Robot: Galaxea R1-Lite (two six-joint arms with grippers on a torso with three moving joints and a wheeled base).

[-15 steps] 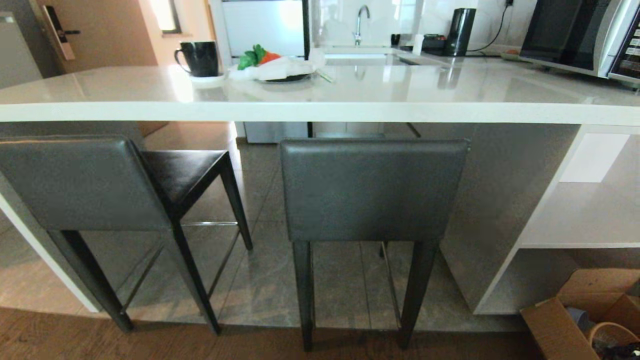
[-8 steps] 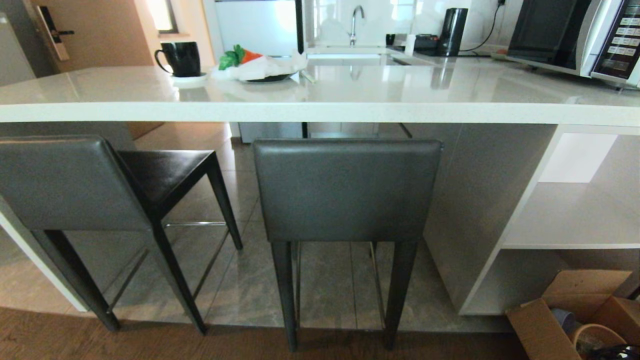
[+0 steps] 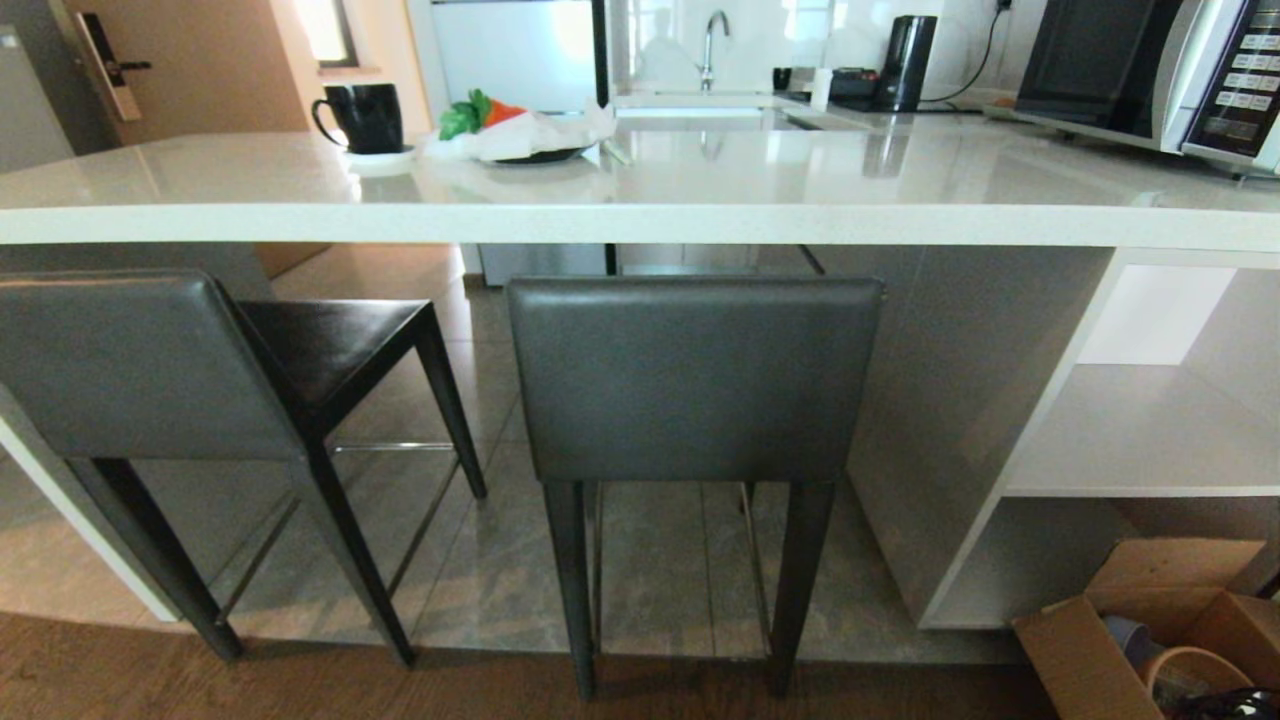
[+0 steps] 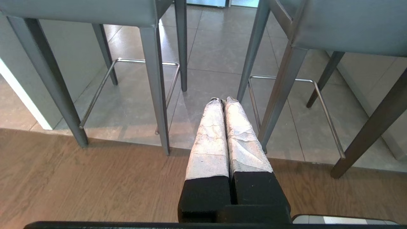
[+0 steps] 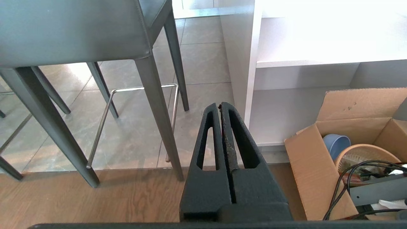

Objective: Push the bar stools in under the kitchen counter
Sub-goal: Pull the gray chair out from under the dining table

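Note:
Two dark grey bar stools stand at the white kitchen counter (image 3: 640,215). One bar stool (image 3: 695,375) faces me square under the counter's edge. The other bar stool (image 3: 150,365) stands at the left, turned at an angle, its seat (image 3: 335,340) partly under the slab. Neither arm shows in the head view. My left gripper (image 4: 223,101) is shut and empty, hanging low between the legs of the two stools (image 4: 155,79) (image 4: 279,92). My right gripper (image 5: 219,105) is shut and empty too, low beside the square stool's leg (image 5: 159,111).
A black mug (image 3: 362,117), a plate of food (image 3: 530,135), a kettle (image 3: 908,62) and a microwave (image 3: 1150,70) sit on the counter. White shelves (image 3: 1140,430) fill the counter's right end. An open cardboard box (image 3: 1150,640) of items lies on the floor there.
The whole head view has shifted to the left since a second ago, so the camera moved; in the last half second it holds still. The stools keep their places.

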